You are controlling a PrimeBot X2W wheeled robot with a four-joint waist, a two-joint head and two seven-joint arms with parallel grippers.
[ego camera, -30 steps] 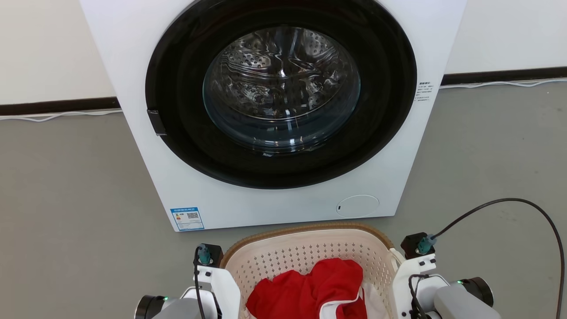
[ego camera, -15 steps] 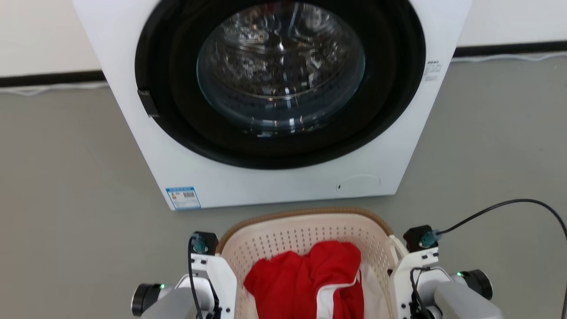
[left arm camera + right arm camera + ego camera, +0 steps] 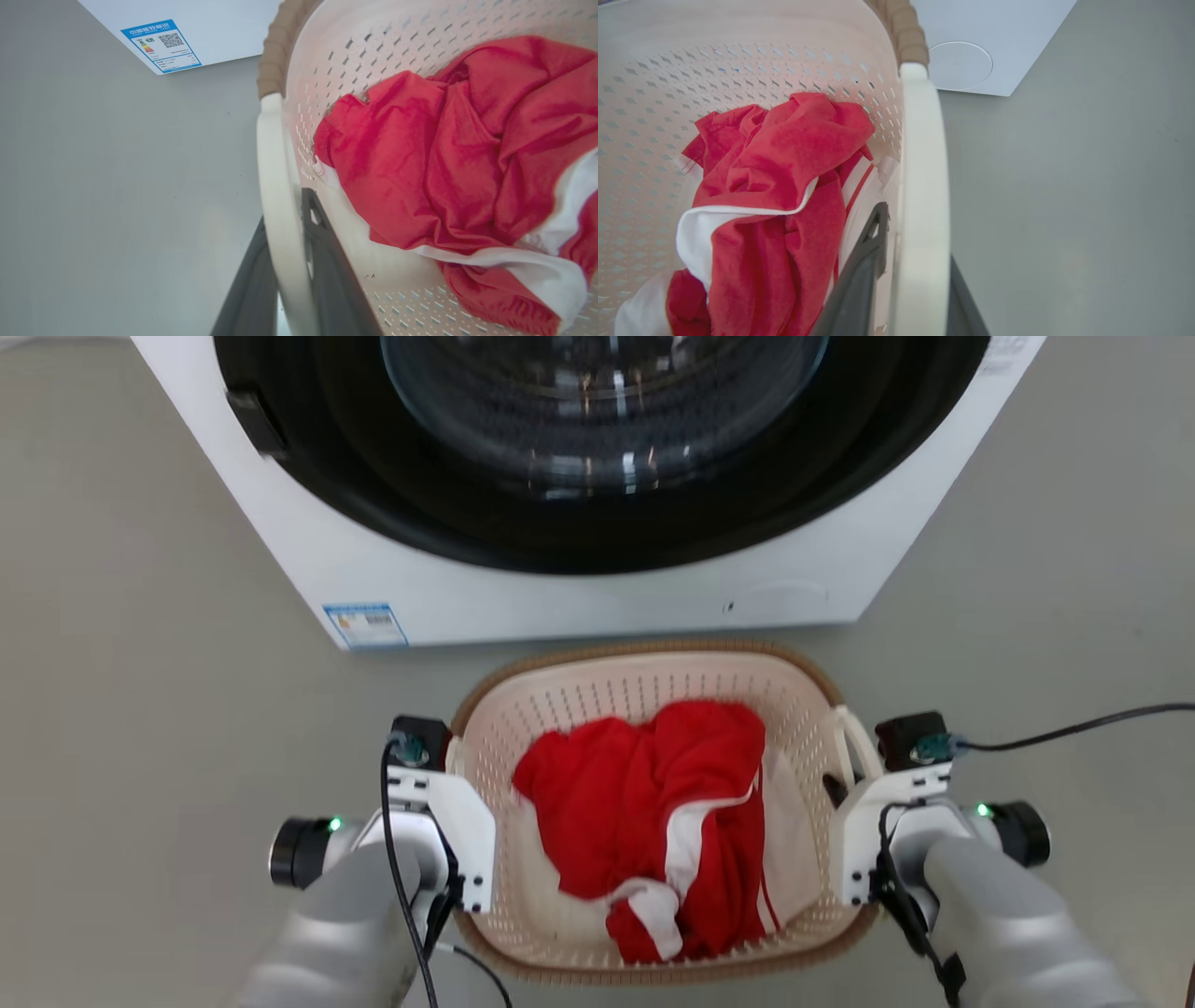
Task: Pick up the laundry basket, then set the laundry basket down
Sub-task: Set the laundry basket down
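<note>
Before washing machine, grey floor: left end effector, right end effector clamp laundry basket.

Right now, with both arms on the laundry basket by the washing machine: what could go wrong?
1. The left fingers and right fingers hold the laundry basket only by its thin side loops. Uneven arm motion could tilt it or let one loop slip.
2. The washing machine stands just beyond the basket's far rim, so any forward push may bump it.
</note>
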